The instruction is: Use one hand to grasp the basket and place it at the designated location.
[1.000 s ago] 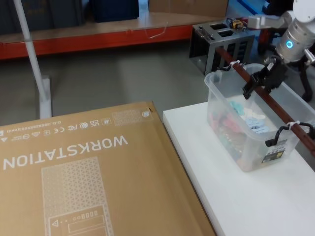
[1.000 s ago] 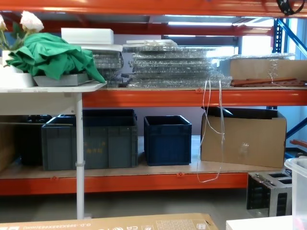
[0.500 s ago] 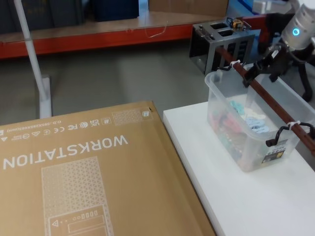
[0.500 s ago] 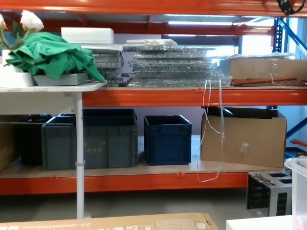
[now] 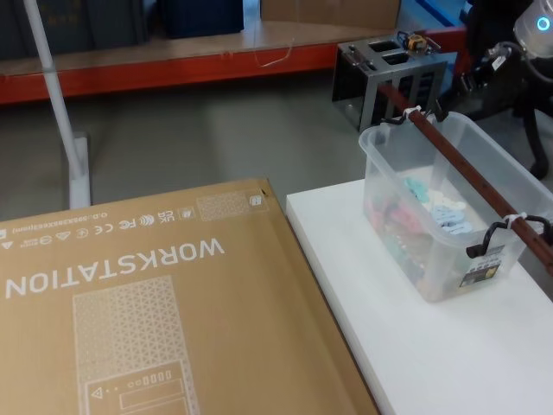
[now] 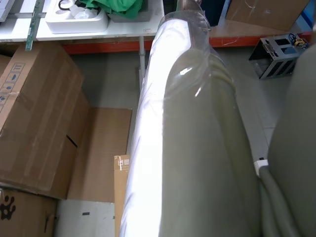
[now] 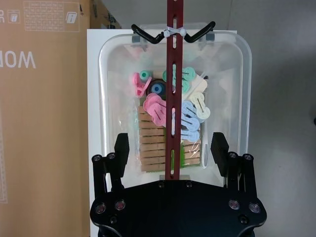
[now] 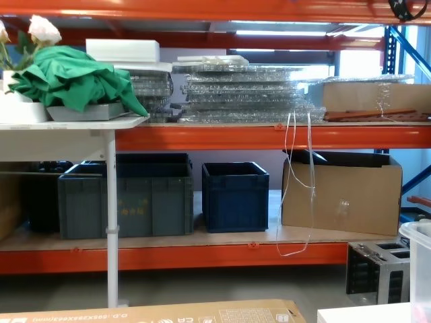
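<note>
Head view: clear basket (image 5: pixel 449 226) (colourful pegs inside), reddish-brown handle (image 5: pixel 471 179).

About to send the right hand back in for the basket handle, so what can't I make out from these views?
- Basket: its far right side is cut off by the head view's edge.
- Basket in chest view: just a sliver at the frame edge.
- Right hand: open above the handle; its height over the bar can't be judged.

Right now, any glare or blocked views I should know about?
Left wrist view: a pale plastic-wrapped arm segment blocks the middle, with a bright highlight down it. Chest view: backlit glare behind the stacked clear trays. Right wrist view: evenly lit, the basket and open right gripper sharp.
</note>
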`<state>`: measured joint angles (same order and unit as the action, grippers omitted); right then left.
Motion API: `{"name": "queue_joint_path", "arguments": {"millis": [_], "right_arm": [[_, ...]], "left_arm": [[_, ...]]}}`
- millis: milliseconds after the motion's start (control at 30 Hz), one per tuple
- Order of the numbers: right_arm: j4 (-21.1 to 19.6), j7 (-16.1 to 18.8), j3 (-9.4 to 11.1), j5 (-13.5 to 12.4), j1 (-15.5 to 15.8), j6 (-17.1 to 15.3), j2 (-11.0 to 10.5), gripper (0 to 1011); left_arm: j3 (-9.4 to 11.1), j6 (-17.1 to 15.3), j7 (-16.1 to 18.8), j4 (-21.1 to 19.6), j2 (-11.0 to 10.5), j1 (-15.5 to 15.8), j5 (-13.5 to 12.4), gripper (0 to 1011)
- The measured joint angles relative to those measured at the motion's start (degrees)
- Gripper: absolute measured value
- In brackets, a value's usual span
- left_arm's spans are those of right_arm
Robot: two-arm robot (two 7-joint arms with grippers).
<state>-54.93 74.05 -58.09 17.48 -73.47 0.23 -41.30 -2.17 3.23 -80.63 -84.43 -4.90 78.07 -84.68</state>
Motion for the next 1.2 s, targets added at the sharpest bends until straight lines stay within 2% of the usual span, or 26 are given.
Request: {"name": "queue_joint_path", "arguments": {"millis": [367, 1200], "right_arm": [[-1.8, -0.3, 0.8, -0.4, 0.0, -1.0, -1.1, 1000], [-1.6, -0.4, 0.9, -0.4, -0.1, -1.0, -1.0, 1000]], "left_arm": [[0.0, 0.0, 0.0, 0.0, 0.0, 0.0, 0.0, 0], [0.0, 0.0, 0.0, 0.0, 0.0, 0.0, 0.0, 0]]}}
